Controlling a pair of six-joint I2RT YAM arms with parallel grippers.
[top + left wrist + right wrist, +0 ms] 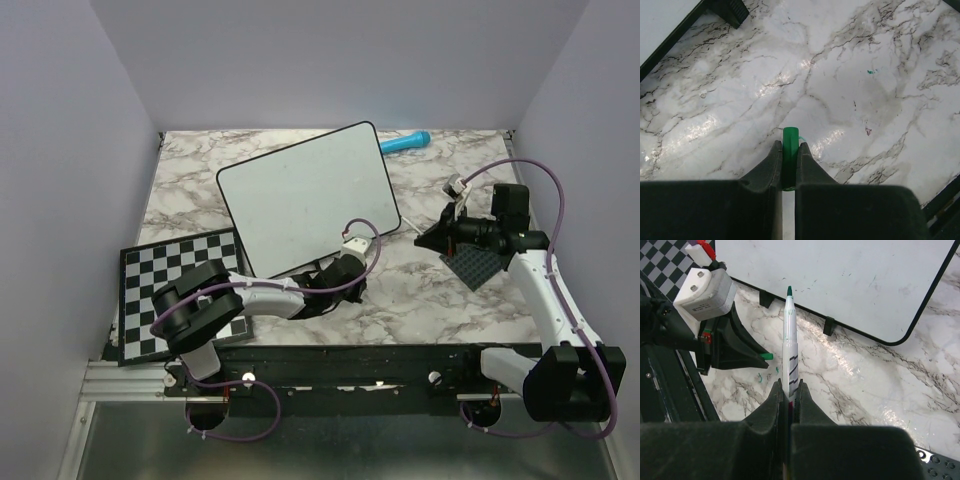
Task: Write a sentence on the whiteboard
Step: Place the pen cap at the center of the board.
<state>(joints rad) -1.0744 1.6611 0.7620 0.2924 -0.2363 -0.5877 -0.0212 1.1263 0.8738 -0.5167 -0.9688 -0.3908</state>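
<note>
Gripped by the right end effector is an uncapped green marker, its cap by the left end effector. The whiteboard, at the far middle of the desk, is seen blank, so bringing the tip onto it is judged next.

The whiteboard lies on the marble table beside the checkerboard.

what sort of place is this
Probably a robot lab booth: left arm and right arm bolted to a rail, a marble-patterned table walled in by plain panels, a checkerboard beside the whiteboard.
</note>
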